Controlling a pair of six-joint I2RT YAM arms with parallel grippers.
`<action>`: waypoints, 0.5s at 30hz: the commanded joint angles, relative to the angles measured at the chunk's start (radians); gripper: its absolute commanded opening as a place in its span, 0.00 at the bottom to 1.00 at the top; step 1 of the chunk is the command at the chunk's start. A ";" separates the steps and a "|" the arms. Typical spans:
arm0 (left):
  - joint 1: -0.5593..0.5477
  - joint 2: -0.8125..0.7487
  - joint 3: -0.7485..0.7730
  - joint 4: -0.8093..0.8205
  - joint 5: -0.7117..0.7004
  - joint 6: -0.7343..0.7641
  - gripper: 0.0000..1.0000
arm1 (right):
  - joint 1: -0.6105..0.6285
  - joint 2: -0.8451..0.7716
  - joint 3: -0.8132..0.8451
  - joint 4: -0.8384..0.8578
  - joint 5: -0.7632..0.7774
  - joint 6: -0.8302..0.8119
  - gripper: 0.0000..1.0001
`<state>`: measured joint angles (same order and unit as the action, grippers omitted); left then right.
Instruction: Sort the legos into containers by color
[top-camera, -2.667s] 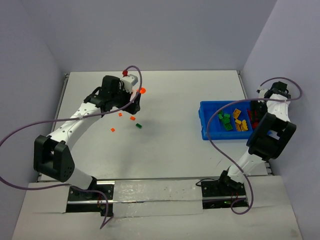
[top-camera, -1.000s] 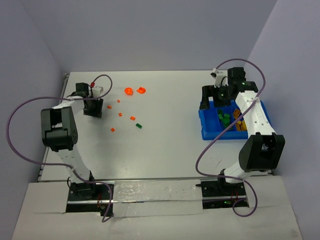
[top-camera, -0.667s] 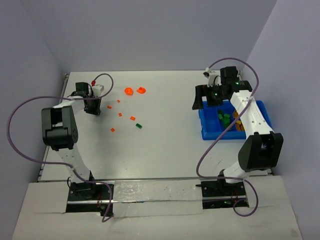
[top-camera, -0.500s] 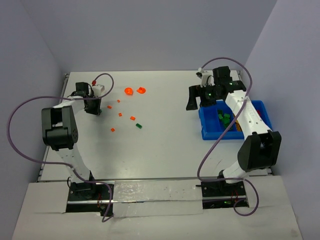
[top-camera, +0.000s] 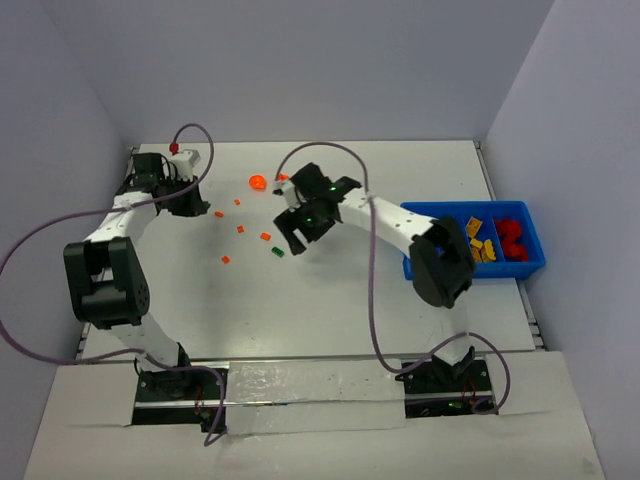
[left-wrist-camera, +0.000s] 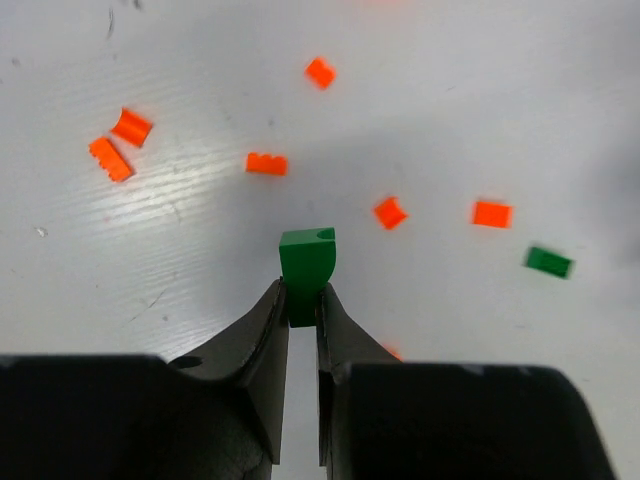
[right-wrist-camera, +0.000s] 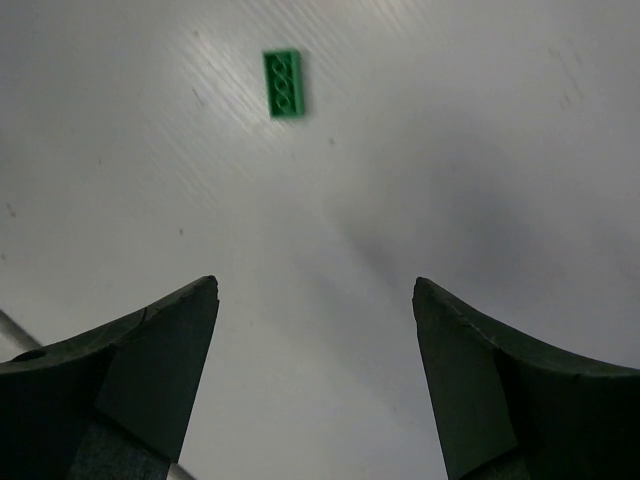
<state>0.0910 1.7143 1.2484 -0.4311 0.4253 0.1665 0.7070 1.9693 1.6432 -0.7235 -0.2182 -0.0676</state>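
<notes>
Right fingers (right-wrist-camera: 130, 370), apart, have swung off the bin (top-camera: 505, 268) of yellow and red legos (top-camera: 484, 247); left fingers (left-wrist-camera: 260, 340) clamp a green lego (left-wrist-camera: 307, 260).

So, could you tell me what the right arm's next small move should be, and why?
Probably ease the right tool forward toward the green brick: its jaws stand wide open and empty, and that brick lies flat ahead, not yet between them.
</notes>
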 joint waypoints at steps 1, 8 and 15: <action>0.006 -0.141 0.011 -0.038 0.140 -0.080 0.00 | 0.067 0.122 0.168 0.007 0.152 -0.017 0.84; 0.007 -0.260 0.000 -0.038 0.183 -0.130 0.00 | 0.117 0.314 0.322 -0.009 0.212 -0.035 0.83; 0.007 -0.308 0.026 -0.035 0.208 -0.156 0.00 | 0.115 0.405 0.389 -0.022 0.179 -0.044 0.68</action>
<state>0.0937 1.4511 1.2476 -0.4611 0.5811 0.0387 0.8223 2.3479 1.9741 -0.7391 -0.0390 -0.1017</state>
